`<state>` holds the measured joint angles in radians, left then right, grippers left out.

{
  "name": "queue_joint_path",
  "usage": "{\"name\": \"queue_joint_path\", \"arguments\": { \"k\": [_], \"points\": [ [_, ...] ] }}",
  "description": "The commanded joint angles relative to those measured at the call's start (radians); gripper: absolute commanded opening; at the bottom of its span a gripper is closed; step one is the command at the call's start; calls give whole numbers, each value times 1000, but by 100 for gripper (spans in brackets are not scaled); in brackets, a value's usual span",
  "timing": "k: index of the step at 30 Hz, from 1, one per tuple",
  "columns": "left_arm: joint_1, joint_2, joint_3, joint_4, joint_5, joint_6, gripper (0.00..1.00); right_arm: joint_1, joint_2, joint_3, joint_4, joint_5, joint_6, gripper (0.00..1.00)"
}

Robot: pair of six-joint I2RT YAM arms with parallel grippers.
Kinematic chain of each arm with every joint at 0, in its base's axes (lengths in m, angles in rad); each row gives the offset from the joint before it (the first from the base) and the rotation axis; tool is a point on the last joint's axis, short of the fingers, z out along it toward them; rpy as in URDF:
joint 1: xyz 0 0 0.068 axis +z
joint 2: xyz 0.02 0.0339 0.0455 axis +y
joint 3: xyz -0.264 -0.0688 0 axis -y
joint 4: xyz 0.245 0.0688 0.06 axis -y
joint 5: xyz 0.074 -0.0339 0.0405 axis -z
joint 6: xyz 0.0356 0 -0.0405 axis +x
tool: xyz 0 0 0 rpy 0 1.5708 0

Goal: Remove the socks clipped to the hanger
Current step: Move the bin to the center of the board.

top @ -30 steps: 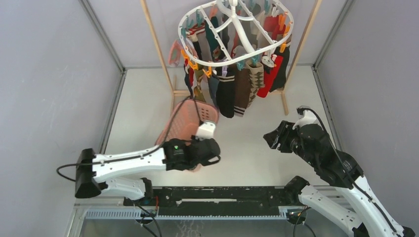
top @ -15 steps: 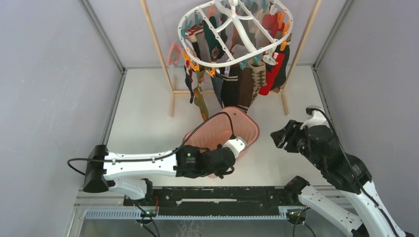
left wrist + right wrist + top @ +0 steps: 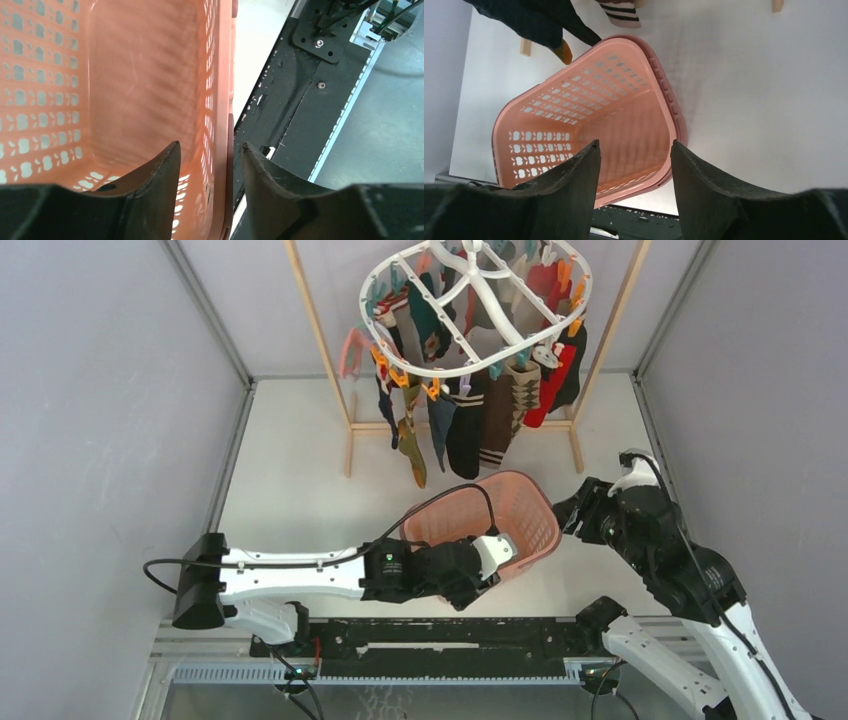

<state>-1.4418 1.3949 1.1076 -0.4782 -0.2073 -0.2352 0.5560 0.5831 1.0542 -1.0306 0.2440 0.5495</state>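
Note:
The white oval hanger (image 3: pixel 478 282) hangs at the back with several socks (image 3: pixel 470 430) clipped to it in black, brown, red and navy. Sock tips also show at the top of the right wrist view (image 3: pixel 539 20). My left gripper (image 3: pixel 495 552) is opening around the near rim of the pink lattice basket (image 3: pixel 520 510). In the left wrist view my left gripper (image 3: pixel 210 150) has one finger inside the basket wall (image 3: pixel 125 75) and one outside. My right gripper (image 3: pixel 572 515) is open and empty beside the basket's right edge. In its wrist view, my right gripper (image 3: pixel 635 147) looks down on the basket (image 3: pixel 574 115).
The wooden-framed rail (image 3: pixel 318 330) carries the hanger, and its feet stand on the white table behind the basket. Grey walls close in the left and right sides. The black mounting bar (image 3: pixel 450 632) runs along the near edge.
My left arm has carried the pink basket a little to the right and towards the near side, to in front of the hanging socks. My right gripper has drawn back slightly to the right. The hanger sways a little.

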Motion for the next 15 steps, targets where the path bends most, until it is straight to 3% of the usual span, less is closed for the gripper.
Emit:
{"name": "queue_joint_path", "arguments": {
  "k": [1, 15],
  "points": [
    [-3, -14, -30, 45, -43, 1, 54, -44, 18, 14, 30, -31, -47, 62],
    [-4, -258, -52, -126, -307, -255, 79, -339, 320, -22, 217, -247, -162, 62]
  ]
}}
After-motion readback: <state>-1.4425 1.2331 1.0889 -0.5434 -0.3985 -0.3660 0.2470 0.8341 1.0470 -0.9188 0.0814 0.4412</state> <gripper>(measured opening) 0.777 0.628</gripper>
